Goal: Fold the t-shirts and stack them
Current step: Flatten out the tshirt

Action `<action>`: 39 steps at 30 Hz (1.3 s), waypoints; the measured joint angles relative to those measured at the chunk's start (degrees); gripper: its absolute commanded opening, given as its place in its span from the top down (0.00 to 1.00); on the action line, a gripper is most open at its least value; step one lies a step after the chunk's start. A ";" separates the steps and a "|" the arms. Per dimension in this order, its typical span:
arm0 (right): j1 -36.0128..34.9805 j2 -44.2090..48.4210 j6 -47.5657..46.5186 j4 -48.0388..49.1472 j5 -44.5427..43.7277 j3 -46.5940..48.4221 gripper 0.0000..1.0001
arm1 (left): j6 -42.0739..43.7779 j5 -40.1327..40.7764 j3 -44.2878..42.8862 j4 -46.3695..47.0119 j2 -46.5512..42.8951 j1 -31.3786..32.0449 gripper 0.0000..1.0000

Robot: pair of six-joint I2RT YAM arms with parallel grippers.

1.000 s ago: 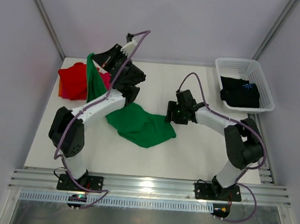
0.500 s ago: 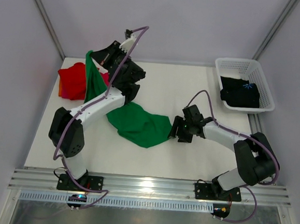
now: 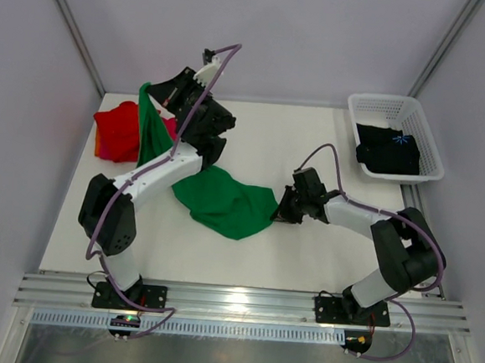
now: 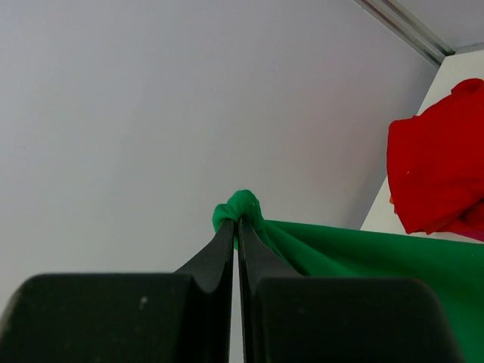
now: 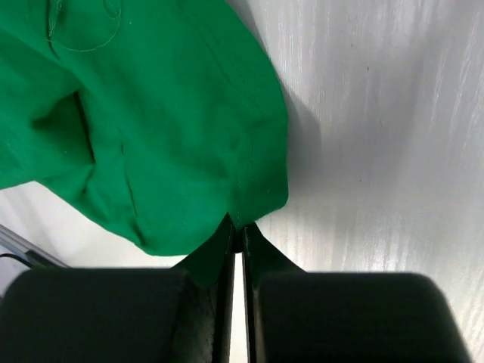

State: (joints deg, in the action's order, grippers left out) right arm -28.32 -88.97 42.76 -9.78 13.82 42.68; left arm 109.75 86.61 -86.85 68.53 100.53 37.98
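Note:
A bright green t-shirt [image 3: 224, 201] lies crumpled mid-table, and one end of it rises in a strip to my left gripper [image 3: 149, 87], raised at the back left. That gripper [image 4: 237, 221] is shut on a bunched green corner [image 4: 243, 206]. My right gripper [image 3: 279, 212] sits low at the shirt's right edge; in its wrist view the gripper [image 5: 240, 228] is shut on the green hem [image 5: 261, 198]. A red t-shirt [image 3: 116, 131] lies at the back left, with a sliver of magenta-pink t-shirt [image 3: 171, 128] beside it. A black t-shirt [image 3: 388, 151] with a small blue print lies in the basket.
The white lattice basket [image 3: 427, 146] stands at the back right corner of the table. Grey walls and metal frame posts close in the back and sides. A rail [image 3: 241, 302] runs along the near edge by the arm bases.
My right gripper has travelled down to the green shirt's right edge and shut on its hem. The left gripper has barely moved and keeps its hold on the raised corner.

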 measured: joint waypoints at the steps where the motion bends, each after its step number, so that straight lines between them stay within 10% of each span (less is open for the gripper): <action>1: -0.04 -0.11 0.22 0.17 -0.09 0.07 0.97 | 0.00 0.00 0.15 0.02 -0.04 0.00 1.00; 39: 10.67 -5.68 -32.41 -22.71 -47.43 76.39 0.97 | 3.23 0.46 -9.33 0.72 0.24 -0.90 1.00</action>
State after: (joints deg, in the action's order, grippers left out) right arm -17.65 -94.65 10.35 -32.49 -33.61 119.07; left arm 112.99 87.07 -96.18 69.25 100.77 37.08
